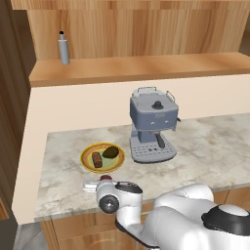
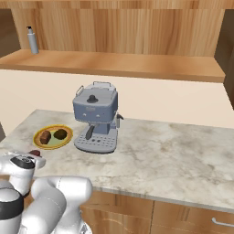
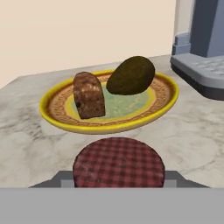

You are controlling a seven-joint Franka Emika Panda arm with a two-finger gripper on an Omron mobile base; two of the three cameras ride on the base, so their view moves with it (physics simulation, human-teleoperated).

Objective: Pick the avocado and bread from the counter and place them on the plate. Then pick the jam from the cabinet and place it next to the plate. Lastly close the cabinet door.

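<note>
The gripper (image 3: pixel 118 186) is clenched on the red-checked-lid jam (image 3: pixel 118 162) just before the plate (image 3: pixel 52 114) on the counter (image 3: pixel 26 144)

No legible text, label, brand, number or sign found anywhere. Looked over the blue-grey coffee machine (image 1: pixel 152 128), the yellow-rimmed round plate (image 3: pixel 50 114) and the red-checked round lid (image 3: pixel 118 162) at 6 o'clock of it: all unmarked.
</note>
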